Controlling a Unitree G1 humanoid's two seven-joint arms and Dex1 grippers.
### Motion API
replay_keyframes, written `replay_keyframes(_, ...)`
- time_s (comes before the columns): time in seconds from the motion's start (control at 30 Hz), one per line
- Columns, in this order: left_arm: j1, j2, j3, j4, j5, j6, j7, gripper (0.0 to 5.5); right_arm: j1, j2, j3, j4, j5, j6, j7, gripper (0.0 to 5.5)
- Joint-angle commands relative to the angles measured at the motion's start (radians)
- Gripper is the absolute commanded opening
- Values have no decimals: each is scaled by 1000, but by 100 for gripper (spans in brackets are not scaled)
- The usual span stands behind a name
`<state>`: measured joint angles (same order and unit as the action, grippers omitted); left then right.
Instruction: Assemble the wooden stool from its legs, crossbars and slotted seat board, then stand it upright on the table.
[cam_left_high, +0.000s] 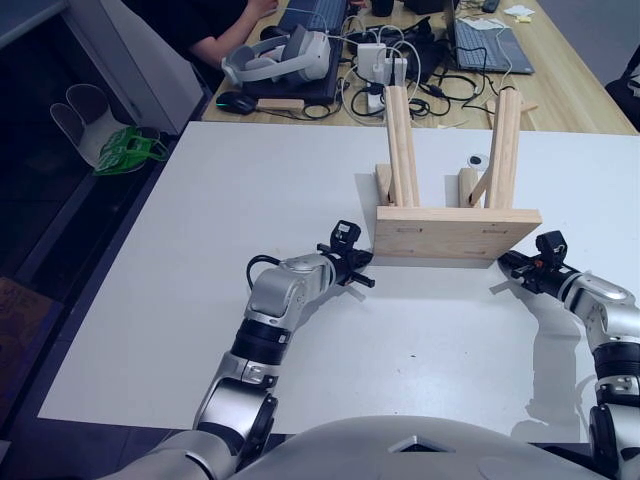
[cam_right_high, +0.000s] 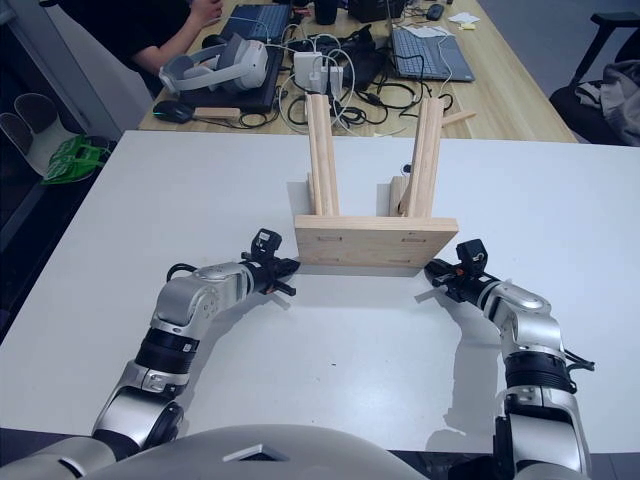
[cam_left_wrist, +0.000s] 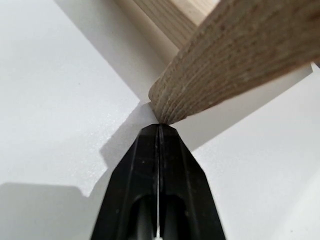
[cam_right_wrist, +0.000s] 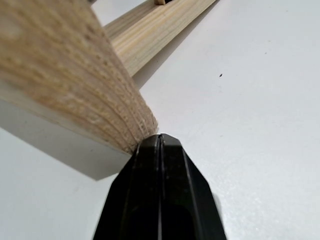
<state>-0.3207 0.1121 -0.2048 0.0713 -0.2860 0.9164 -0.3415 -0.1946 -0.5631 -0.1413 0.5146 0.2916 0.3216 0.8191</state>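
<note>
Left gripper (cam_left_high: 365, 272): fingers pressed shut, holding nothing, tips touching the left lower corner of the seat board (cam_left_high: 455, 232). Wooden stool (cam_right_high: 368, 240): lying on its side near the middle of the table (cam_left_high: 200, 250), board on edge, legs (cam_left_high: 402, 145) pointing to the far edge. Right gripper (cam_left_high: 506, 262): likewise closed and empty, against the right lower corner. Flanking contact probably braces the board for tipping upright.

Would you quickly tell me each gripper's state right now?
Left gripper: closed, empty, at the stool seat's corner.
Right gripper: closed, empty, at its other corner.
</note>
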Motion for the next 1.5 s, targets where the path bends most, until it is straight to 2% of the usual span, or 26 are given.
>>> replay_keyframes(0.03,2,-8,6,1,13,13,17,0,15,16,13,4,-6,26,-1,4)
replay_keyframes(0.23,5,-4,-3,-1,48,7,50,0,13,20,10,1,-2,30,-3,4)
replay_keyframes(0.87,19,-20,17,-31,-23,-22,-82,0,19,22,12,-31,28,52,25,4)
replay_keyframes(1.5,33,10,71,-108,-82,17,-147,0,66,29,-43,-335,187,281,74,4)
